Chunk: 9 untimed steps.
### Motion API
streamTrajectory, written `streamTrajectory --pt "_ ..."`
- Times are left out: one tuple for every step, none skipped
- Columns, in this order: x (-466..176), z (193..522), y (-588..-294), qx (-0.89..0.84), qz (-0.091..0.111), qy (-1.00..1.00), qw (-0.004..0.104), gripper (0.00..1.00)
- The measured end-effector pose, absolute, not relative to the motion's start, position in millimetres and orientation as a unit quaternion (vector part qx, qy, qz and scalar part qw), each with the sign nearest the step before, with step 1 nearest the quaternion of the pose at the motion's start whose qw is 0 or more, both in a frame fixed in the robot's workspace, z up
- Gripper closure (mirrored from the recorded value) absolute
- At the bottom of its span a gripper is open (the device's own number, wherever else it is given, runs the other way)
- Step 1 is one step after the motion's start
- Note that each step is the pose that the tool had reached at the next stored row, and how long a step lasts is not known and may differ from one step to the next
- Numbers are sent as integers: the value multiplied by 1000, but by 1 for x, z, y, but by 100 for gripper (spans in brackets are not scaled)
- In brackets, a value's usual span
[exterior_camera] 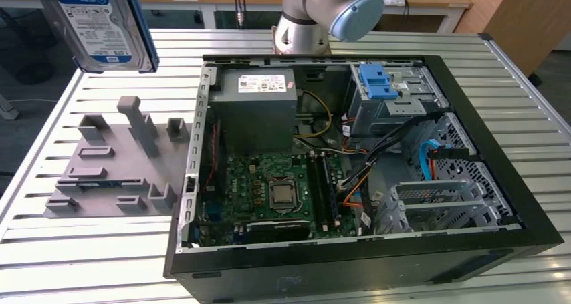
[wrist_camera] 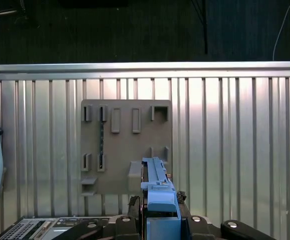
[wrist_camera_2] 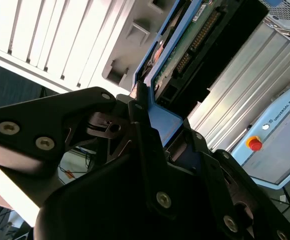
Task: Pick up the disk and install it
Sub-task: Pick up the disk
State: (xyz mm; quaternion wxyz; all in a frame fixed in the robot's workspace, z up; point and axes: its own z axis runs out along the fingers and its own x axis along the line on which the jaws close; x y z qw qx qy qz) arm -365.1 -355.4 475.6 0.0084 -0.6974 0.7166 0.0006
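So, disk point(exterior_camera: 105, 25): raised well clear of the bench point(exterior_camera: 89, 264), upright, label facing the exterior view, high over the grey holder point(exterior_camera: 111, 164).
Gripper point(wrist_camera_2: 157, 127): clamped on the disk's blue-railed end, as seen in both wrist views.
Grey holder: flat on the slatted bench, at the exterior view's left of the computer case point(exterior_camera: 357, 260).
Computer case: lying open, motherboard point(exterior_camera: 272, 190) and blue-latched drive bay point(exterior_camera: 379, 83) exposed.

The exterior view looks steeply down from high over the slatted table point(exterior_camera: 89, 264) and open computer case point(exterior_camera: 357, 258), facing the arm's base point(exterior_camera: 299, 30). The first wrist view faces straight down on the grey holder point(wrist_camera: 127, 150), which the exterior view shares. The second wrist view sits close, looking along the gripper point(wrist_camera_2: 154, 115) and disk point(wrist_camera_2: 184, 57).
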Motion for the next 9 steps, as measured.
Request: streamTrajectory --pt "-364 476 -356 -697 1 717 8 64" --pt "-364 476 -356 -697 1 717 8 64" --pt "-363 476 -357 -697 1 717 8 64" --pt "-362 476 -357 -697 1 717 8 64" --pt "-362 476 -358 -697 1 717 8 64" --pt "-361 476 -359 -697 1 717 8 64" --pt "-360 476 -360 -697 1 717 8 64" --pt "-359 476 -361 -697 1 717 8 64" --pt "-359 476 -361 -697 1 717 8 64"
